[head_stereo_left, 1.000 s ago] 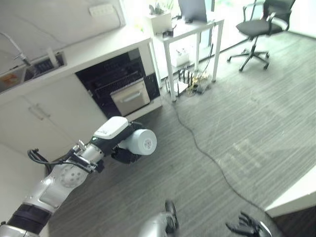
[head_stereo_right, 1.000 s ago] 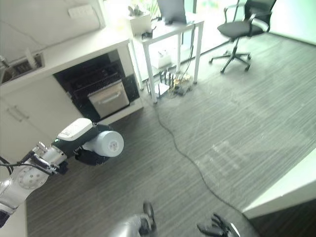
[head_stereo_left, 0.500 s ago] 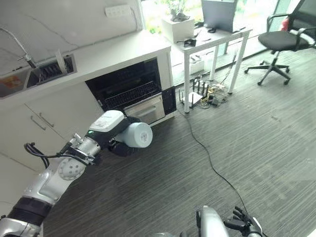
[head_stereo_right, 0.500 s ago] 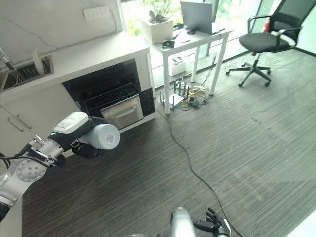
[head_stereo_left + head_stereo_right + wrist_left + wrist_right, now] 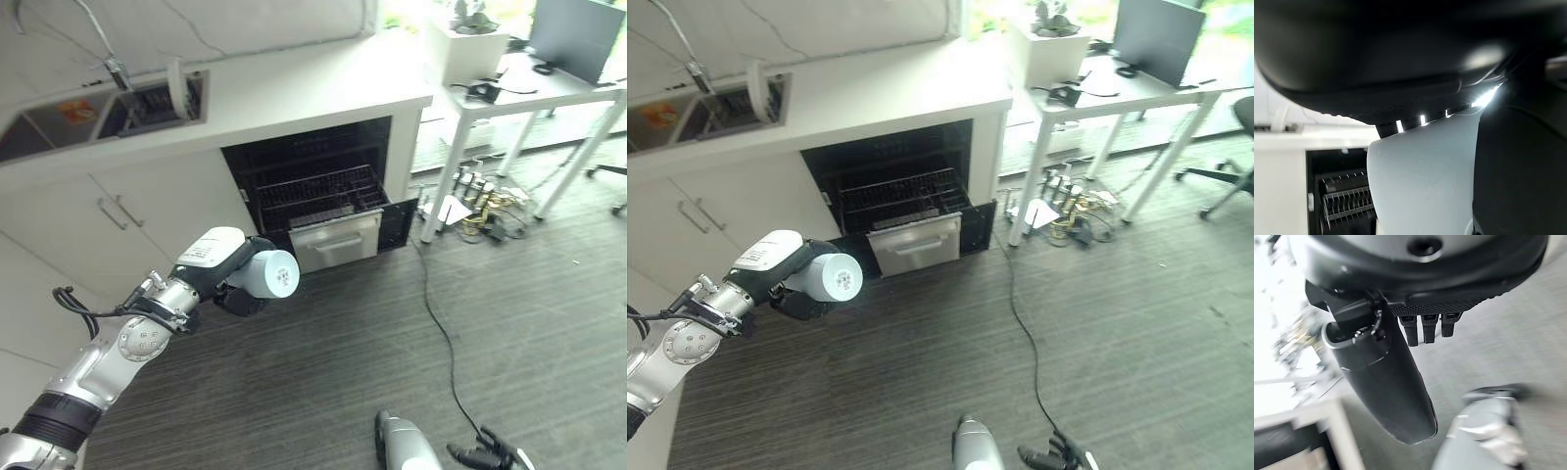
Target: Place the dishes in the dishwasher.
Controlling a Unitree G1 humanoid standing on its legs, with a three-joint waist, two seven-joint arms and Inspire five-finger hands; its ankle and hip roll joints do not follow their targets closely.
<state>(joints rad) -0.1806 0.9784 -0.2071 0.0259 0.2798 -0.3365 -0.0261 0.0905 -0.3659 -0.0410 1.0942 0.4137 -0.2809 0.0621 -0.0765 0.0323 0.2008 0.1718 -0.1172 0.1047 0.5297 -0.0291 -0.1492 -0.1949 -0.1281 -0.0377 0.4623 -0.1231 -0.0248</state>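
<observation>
A pale, light-blue cup (image 5: 266, 273) lies on its side in my left hand (image 5: 233, 295), whose dark fingers are curled round it from below; the same cup (image 5: 1420, 181) shows close up in the left wrist view. The hand holds it above the dark floor, a little left of and short of the open dishwasher (image 5: 323, 186). The dishwasher sits under the white counter, its black wire rack (image 5: 901, 191) showing and its grey front panel (image 5: 338, 243) pulled out. My right hand (image 5: 487, 456) hangs low near the floor, fingers relaxed and holding nothing.
A sink (image 5: 59, 113) with a tap and a white plate (image 5: 176, 88) standing on edge is set in the counter (image 5: 323, 78) at the left. A white desk (image 5: 549, 93) stands on the right, with clutter (image 5: 480, 206) under it and a black cable (image 5: 441, 323) across the floor.
The whole picture has shifted, so the camera has moved: counter and dishwasher now stand nearer the middle. The cup stays in my left hand, still on its side.
</observation>
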